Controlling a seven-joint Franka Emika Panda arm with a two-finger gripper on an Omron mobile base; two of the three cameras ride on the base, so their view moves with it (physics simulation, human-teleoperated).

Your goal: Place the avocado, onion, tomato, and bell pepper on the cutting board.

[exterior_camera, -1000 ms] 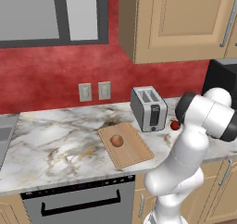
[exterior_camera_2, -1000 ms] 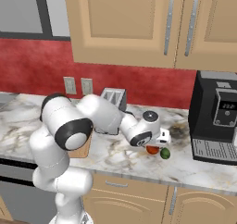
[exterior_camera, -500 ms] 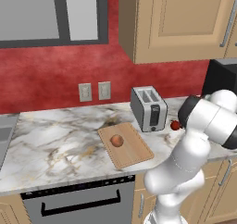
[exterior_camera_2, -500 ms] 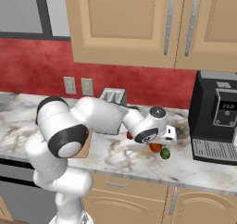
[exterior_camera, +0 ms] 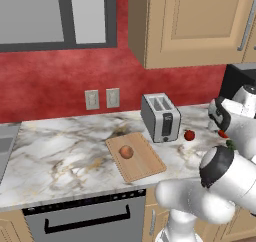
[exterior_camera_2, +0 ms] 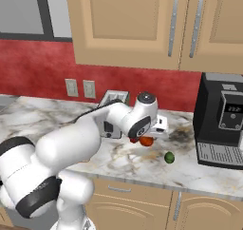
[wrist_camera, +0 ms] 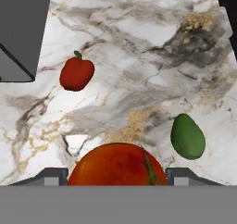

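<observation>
The orange-red tomato point(wrist_camera: 115, 165) sits between the fingertips point(wrist_camera: 48, 174) of my gripper point(exterior_camera_2: 151, 135), which is shut on it and holds it above the counter point(exterior_camera_2: 133, 165). It also shows as the tomato point(exterior_camera_2: 146, 141) in the right base view. The green avocado point(exterior_camera_2: 169, 157) lies on the marble just right of it, and appears as the avocado point(wrist_camera: 187, 136) below the hand. The deep-red bell pepper point(exterior_camera: 189, 135) rests beside the toaster, seen too as the bell pepper point(wrist_camera: 77, 73). The tan onion point(exterior_camera: 126, 152) lies on the wooden cutting board point(exterior_camera: 145, 163).
A silver toaster point(exterior_camera: 161, 117) stands between the board and the bell pepper. A black coffee machine point(exterior_camera_2: 223, 124) occupies the counter's right end. Wall outlets point(exterior_camera: 102, 98) sit on the red backsplash, with cabinets overhead.
The gripper has shut on the tomato and lifted it off the counter, shifting slightly left. The avocado, bell pepper and onion have stayed where they were.
</observation>
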